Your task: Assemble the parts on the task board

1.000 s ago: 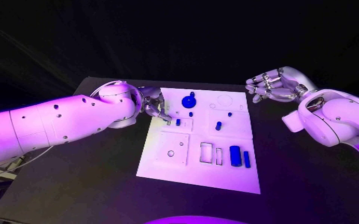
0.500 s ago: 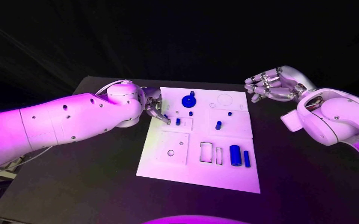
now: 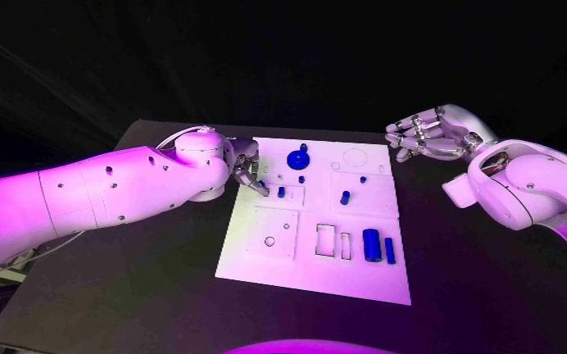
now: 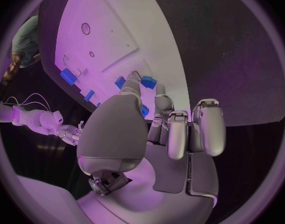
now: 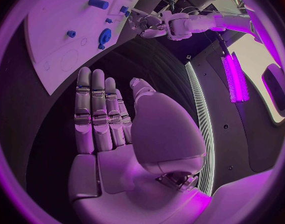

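Here the left hand's fingertips (image 3: 256, 183) are seen at the left edge of the task board (image 3: 283, 268), just beside a small blue peg (image 3: 281, 192) that stands in the upper left part of the board; in the left wrist view the fingers (image 4: 169, 129) are curled downward over small blue pieces at the board's edge, but whether anything is pinched between them cannot be told. The left hand (image 3: 245, 167) itself is held low over that corner. The right hand (image 3: 428, 138) is kept off the board, beyond its upper right corner, with its fingers (image 5: 95, 112) stretched out side by side and nothing held in them. On the board, a round blue knob (image 3: 297, 158) is seen near the top edge, a tiny blue piece (image 3: 301, 179) just below it, another short blue peg (image 3: 345, 198) near the middle, and a small blue speck (image 3: 363, 180) above that. Toward the lower right of the board a thick blue cylinder (image 3: 372, 246) and a thin blue bar (image 3: 390, 251) lie side by side, and beside them two rectangular slots (image 3: 326, 241) are judged to be unfilled. A round outline (image 3: 355, 158) near the board's top right also appears unoccupied. The assembly is therefore judged to be in an early-to-middle stage, with several pieces apparently not yet seated.
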Tool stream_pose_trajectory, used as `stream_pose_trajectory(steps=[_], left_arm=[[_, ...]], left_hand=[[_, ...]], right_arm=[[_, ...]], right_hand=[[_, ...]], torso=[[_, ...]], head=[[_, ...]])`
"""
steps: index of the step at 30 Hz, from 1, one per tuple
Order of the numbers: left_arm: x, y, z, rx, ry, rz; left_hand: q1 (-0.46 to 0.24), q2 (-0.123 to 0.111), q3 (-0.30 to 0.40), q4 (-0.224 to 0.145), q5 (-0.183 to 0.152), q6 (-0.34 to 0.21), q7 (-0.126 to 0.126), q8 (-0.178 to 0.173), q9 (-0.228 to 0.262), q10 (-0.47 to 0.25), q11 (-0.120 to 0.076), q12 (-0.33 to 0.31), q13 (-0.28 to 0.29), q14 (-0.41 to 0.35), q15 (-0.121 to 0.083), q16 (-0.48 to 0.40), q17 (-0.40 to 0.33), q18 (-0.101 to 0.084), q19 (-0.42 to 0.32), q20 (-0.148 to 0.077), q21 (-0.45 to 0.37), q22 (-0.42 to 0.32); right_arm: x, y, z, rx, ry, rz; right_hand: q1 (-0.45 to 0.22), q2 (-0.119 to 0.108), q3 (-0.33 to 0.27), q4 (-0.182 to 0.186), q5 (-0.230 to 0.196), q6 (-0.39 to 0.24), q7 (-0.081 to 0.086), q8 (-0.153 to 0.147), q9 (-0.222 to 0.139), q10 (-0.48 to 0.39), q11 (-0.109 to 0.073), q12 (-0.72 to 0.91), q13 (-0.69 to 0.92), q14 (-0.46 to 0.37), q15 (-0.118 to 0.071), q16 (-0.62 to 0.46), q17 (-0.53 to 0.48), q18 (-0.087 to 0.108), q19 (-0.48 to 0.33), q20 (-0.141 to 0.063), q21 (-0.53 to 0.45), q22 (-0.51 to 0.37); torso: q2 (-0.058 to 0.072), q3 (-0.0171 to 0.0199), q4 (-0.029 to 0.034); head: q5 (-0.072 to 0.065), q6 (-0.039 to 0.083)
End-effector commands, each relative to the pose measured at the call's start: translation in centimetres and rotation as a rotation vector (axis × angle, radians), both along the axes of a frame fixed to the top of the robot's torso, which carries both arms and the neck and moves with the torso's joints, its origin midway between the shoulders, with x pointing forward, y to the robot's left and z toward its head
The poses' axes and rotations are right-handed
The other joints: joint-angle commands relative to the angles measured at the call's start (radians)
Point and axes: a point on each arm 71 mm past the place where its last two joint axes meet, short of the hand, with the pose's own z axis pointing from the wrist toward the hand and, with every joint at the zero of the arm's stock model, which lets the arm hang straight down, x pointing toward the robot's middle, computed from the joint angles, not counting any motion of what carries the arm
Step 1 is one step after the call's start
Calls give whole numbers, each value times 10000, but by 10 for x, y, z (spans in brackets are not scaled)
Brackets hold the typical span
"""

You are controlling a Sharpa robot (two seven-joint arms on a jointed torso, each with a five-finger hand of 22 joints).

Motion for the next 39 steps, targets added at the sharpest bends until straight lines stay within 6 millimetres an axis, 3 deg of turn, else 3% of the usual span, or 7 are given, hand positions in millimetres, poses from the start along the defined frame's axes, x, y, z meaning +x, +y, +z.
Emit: stream_pose_trajectory(steps=[1,10,39], left_arm=[[0,-2,0,65,-26,-158],[3,-2,-1,132,-30,-39],[8,-7,-8,362,372,-134]], left_hand=[[74,-21,-92,22,0,-15,-57,57,21,-16,-10,-8,-58,910,-75,8,2267,-102,37,-5,51,-6],[11,-8,-294,32,6,-386,31,42,71,-295,62,-159,-309,888,-26,-39,2207,-93,2,12,24,-46],[190,126,-281,17,13,-424,20,133,139,-347,60,-165,-283,873,-17,-70,2170,-88,-15,34,15,-57]], right_arm=[[0,1,-1,-8,39,91],[0,1,-1,-7,40,92],[0,1,-1,-7,49,102]], right_hand=[[-1,91,37,-23,41,-18,28,-32,14,-18,52,1,13,16,13,-14,-17,68,39,43,-60,-8],[-1,91,37,-23,41,-18,28,-32,14,-18,52,1,13,16,13,-14,-17,68,39,43,-60,-8],[-1,91,37,-23,41,-18,28,-32,14,-18,52,1,13,16,13,-14,-17,68,39,43,-60,-8]], torso=[[3,5,-8],[2,9,-8],[-8,4,-8]], head=[[-8,0],[-33,13],[-70,-6]])
